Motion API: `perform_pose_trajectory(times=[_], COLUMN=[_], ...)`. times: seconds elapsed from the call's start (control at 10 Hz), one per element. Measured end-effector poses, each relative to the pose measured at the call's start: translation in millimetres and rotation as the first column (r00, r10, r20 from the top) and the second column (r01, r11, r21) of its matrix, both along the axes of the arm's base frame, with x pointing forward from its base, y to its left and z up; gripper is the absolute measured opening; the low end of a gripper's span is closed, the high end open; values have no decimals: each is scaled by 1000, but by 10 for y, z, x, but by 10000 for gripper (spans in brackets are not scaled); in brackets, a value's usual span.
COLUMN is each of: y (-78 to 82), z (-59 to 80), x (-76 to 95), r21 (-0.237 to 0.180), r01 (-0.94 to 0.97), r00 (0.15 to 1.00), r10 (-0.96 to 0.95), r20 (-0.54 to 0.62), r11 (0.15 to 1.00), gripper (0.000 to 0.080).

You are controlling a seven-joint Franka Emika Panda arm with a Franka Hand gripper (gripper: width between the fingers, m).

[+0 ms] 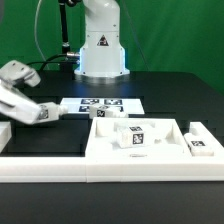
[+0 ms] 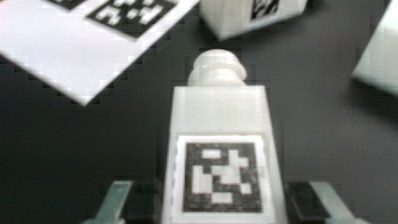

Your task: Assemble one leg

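My gripper point(image 2: 219, 205) is shut on a leg point(image 2: 222, 130), a small white block with a black-and-white tag on its upper face and a rounded peg at its far end. Its fingers point(image 2: 121, 200) stand against the leg's two sides. In the exterior view the gripper point(image 1: 28, 108) is at the left, low over the black table, and holds the leg point(image 1: 45, 113) tilted. Other legs point(image 1: 135, 136) lie on and beside the large flat white panel point(image 1: 160, 150) at the exterior view's right. One more leg point(image 2: 263, 12) shows in the wrist view beyond the held one.
The marker board point(image 1: 100, 103) lies flat on the table behind the panel and shows in the wrist view point(image 2: 80, 45) beside the held leg. A white raised rim point(image 1: 60, 170) runs along the table's front. The robot base point(image 1: 102, 50) stands at the back.
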State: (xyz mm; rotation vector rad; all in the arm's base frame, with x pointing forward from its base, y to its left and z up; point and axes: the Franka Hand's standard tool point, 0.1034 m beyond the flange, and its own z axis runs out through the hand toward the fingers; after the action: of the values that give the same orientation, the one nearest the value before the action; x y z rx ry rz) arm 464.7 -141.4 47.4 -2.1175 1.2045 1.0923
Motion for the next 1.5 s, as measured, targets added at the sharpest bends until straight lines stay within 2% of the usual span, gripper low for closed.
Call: perform_pose_trajectory(times=[0.1,0.2,0.3,0.4,0.5,0.8,0.9,1.0,1.1,1.2,1.3,1.5], y=[221,406,600,600,604,670,794,925,1012,1032,1024,1116], z=[215,355,464,430,430,473,611,747,826,856,827,836], x=[22,54,158,250,324,432,488,651,742,809,859,928], r21=[0,4,-8,-49,-113,-261,-267,-321,-371,-402,-448,-527], r01=[-15,1,-12,-21,-7,-7,-20,6,-1,2,45,101], r00=[1000,999,999,1000,997,971,963,942,921,906,883,830], r10=[15,-1,12,22,16,70,90,102,146,168,175,221], r20=[2,-35,-39,17,80,230,253,319,362,388,436,513], r11=[1000,1000,1000,999,994,965,964,947,929,916,893,844], gripper=[286,286,287,287,287,287,287,287,287,287,287,287])
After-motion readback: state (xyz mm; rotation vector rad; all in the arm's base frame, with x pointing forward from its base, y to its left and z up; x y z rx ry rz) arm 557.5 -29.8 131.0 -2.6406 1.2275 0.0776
